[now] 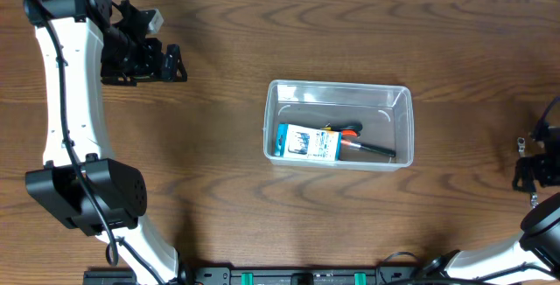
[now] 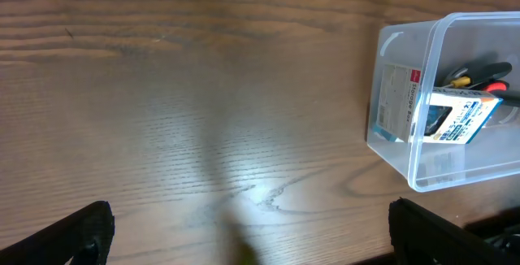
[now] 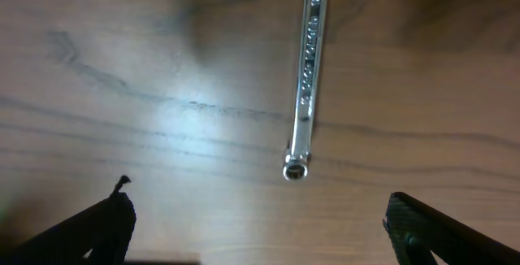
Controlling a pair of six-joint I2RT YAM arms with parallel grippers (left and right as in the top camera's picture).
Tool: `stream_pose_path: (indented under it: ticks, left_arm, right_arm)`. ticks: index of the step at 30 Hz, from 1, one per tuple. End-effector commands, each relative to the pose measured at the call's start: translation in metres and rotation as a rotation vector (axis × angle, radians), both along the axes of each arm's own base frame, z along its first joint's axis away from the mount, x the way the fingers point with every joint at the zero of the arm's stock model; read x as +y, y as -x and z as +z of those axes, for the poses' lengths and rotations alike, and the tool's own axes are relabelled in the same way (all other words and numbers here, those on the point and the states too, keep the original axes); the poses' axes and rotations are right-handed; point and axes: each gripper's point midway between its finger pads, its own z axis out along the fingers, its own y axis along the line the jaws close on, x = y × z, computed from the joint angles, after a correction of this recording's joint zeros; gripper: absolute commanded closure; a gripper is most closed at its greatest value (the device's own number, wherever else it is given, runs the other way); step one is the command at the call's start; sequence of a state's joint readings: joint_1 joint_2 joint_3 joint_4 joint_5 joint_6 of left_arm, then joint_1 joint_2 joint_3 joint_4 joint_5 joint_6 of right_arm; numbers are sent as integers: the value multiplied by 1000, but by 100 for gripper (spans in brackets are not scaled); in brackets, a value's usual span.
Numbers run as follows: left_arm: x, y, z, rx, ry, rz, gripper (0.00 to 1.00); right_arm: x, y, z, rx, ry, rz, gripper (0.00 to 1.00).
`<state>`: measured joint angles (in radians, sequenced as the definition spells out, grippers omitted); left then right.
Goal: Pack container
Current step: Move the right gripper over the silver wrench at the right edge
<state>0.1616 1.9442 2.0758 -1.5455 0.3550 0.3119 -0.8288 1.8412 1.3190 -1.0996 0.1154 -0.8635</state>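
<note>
The clear plastic container (image 1: 338, 85) stands at the table's middle. Inside lie a blue-and-white card pack (image 1: 307, 142) and red-and-black-handled tools (image 1: 360, 142). My left gripper (image 1: 175, 62) is at the far left, well apart from the container, open and empty. In the left wrist view the fingers (image 2: 252, 232) are spread wide over bare wood, with the container (image 2: 406, 155) and the card pack (image 2: 459, 115) at the right. My right gripper (image 1: 528, 167) is at the right edge. Its fingers (image 3: 260, 228) are open and empty, just short of a slim silver metal tool (image 3: 306, 78) lying on the table.
The table is dark wood-grain. The silver tool shows in the overhead view. The arm bases and a black rail (image 1: 297, 276) sit along the front edge.
</note>
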Motion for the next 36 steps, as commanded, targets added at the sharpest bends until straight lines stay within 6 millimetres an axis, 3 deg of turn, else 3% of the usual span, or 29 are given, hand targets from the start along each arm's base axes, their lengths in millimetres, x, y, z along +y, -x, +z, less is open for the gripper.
stream_pose_path:
  ticks: [1, 10, 23, 36]
  left_arm:
    - [1, 0, -2, 9, -8, -5, 2]
    - [1, 0, -2, 9, -8, -5, 2]
    - [1, 0, -2, 9, -8, -5, 2]
    - [1, 0, -2, 9, -8, -5, 2]
  right_arm:
    - [-3, 6, -10, 15, 11, 9, 1]
    - [-17, -9, -22, -63, 87, -45, 1]
    - [-8, -14, -52, -62, 4, -45, 1]
    - [-14, -21, -64, -79, 14, -46, 1]
